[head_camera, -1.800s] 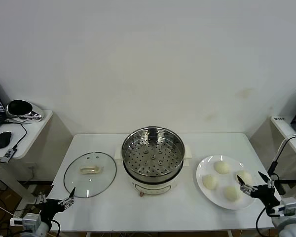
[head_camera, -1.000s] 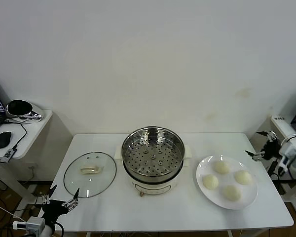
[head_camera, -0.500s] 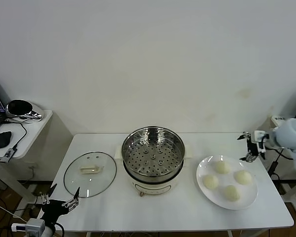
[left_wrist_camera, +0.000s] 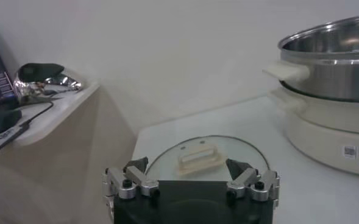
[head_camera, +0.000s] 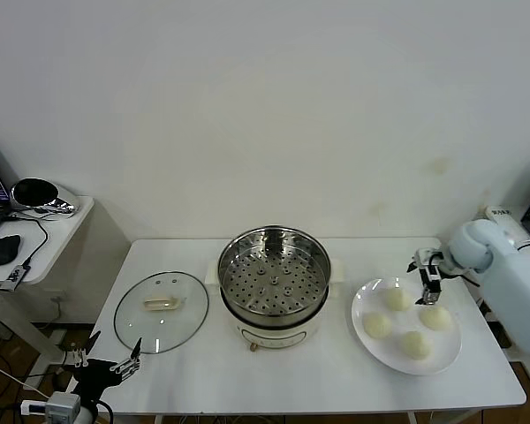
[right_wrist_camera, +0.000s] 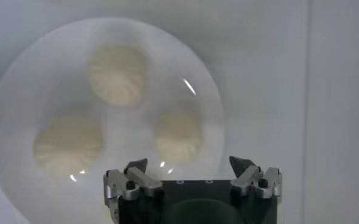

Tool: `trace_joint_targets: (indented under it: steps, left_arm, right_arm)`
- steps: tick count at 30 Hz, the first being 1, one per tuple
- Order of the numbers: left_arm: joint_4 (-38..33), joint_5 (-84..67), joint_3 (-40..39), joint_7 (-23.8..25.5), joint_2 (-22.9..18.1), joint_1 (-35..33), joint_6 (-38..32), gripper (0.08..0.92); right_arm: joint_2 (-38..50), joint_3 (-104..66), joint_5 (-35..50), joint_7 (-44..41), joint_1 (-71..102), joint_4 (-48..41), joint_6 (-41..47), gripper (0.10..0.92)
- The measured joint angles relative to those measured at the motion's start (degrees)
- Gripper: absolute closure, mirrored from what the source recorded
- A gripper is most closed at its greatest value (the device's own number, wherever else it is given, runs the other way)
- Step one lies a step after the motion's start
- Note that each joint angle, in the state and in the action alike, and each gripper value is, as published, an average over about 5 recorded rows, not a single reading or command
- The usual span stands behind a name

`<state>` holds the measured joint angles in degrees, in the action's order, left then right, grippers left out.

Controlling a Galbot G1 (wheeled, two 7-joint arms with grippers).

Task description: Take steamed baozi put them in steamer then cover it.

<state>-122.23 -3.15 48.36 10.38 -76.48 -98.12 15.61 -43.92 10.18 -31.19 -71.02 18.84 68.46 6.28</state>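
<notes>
Baozi (head_camera: pixel 396 299) are sitting as four cream-white buns on a white plate (head_camera: pixel 375 349) at the right end of the desk (head_camera: pixel 274 371). Just left of the plate, the steamer (head_camera: pixel 274 269) is standing at the middle of the desk, uncovered, with its perforated tray showing and no bun inside. Its cover (head_camera: pixel 161 311) is lying flat on the desk to the left of the steamer, handle up.

Right claw (head_camera: pixel 428 281) is hanging above the far edge of the plate, pointing down, jaws spread wide and gripping nothing. In the right wrist view, three buns (right_wrist_camera: pixel 118 74) are lying below the right claw (right_wrist_camera: pixel 191 167), none of them touching its fingers.

Left claw (head_camera: pixel 109 353) is waiting raised at the near left corner of the desk, in front of the cover, jaws also spread wide and gripping nothing. In the left wrist view, the cover (left_wrist_camera: pixel 203 159) is lying just beyond the fingertips (left_wrist_camera: pixel 135 165).
</notes>
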Motion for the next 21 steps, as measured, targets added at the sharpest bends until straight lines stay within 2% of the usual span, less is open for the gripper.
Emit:
trace_joint_targets:
  steps: [21]
  left_arm:
    - [0.81, 0.67, -0.56, -0.29, -0.15, -1.31, -0.07, 0.177]
  right_arm:
    - [-5.55, 0.2, -3.85, 4.04, -0.51, -8.43, -2.21, 0.203]
